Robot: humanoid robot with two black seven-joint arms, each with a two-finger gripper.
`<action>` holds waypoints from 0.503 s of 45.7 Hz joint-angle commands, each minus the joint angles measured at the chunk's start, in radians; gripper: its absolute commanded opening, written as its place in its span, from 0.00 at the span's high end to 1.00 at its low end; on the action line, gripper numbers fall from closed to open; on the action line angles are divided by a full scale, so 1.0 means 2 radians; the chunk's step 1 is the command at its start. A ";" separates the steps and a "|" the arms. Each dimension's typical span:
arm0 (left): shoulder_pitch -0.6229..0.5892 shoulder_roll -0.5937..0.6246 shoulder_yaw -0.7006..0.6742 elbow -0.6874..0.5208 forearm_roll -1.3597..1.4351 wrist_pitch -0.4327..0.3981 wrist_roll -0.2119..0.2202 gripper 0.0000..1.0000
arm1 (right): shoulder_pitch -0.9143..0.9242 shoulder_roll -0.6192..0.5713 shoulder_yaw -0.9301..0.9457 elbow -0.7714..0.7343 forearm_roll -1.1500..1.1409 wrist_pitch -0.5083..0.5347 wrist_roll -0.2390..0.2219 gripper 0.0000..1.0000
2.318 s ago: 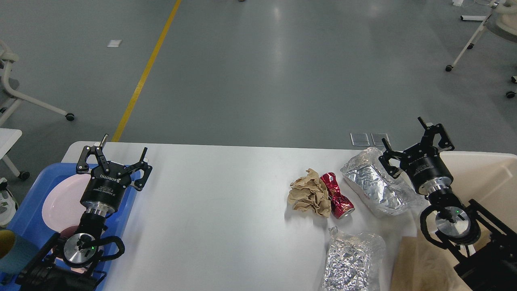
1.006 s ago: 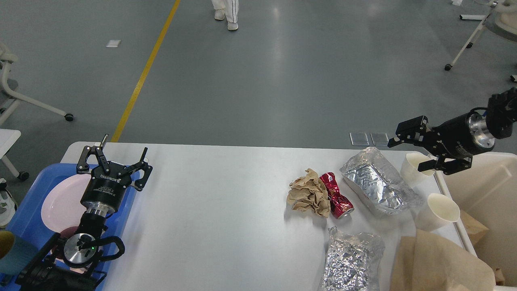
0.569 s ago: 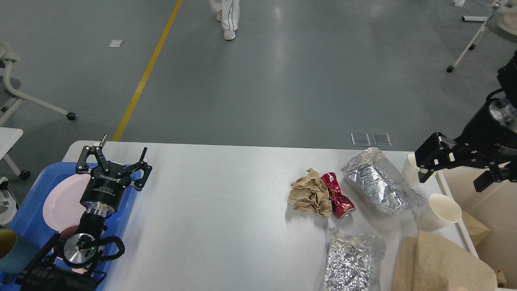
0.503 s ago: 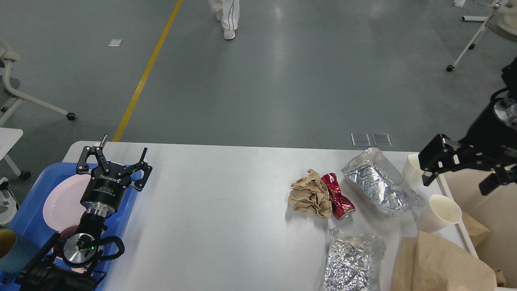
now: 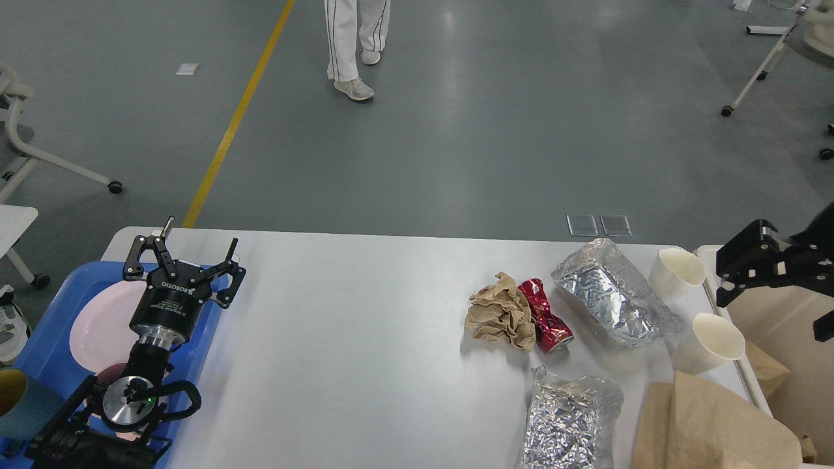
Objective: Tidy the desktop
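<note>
The white desktop (image 5: 365,345) carries litter on its right half: a crumpled brown paper ball (image 5: 499,314), a crushed red can (image 5: 546,316), a foil-wrapped pack (image 5: 609,296) and a second foil pack (image 5: 570,420) at the front edge. Two cream paper cups (image 5: 676,273) (image 5: 710,340) stand upright near the right edge, beside a brown paper bag (image 5: 710,423). My left gripper (image 5: 186,258) stands open and empty over the blue tray's inner edge. My right gripper (image 5: 775,306) hangs open and empty over the cream bin (image 5: 791,319), partly cut off by the view's edge.
The blue tray (image 5: 39,355) at the left holds a pink plate (image 5: 98,326) and a teal cup (image 5: 19,404). A person's legs (image 5: 352,45) stand on the floor beyond the table. Wheeled chair bases sit at the far left and far right.
My right arm swung up and out to the right, ending over the bin; both paper cups are now uncovered. A person walked into view. The left arm stayed still.
</note>
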 commanded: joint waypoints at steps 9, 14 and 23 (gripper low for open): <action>0.000 0.000 0.000 0.000 0.000 0.000 0.000 0.04 | -0.132 -0.007 0.001 -0.004 0.001 -0.074 0.002 0.02; 0.000 0.000 0.000 0.000 0.000 0.000 0.000 0.04 | -0.163 -0.059 0.001 -0.004 0.044 -0.090 -0.001 0.02; 0.000 0.000 0.000 0.000 0.000 0.000 0.000 0.03 | -0.179 -0.157 0.001 0.001 0.144 -0.083 -0.018 0.03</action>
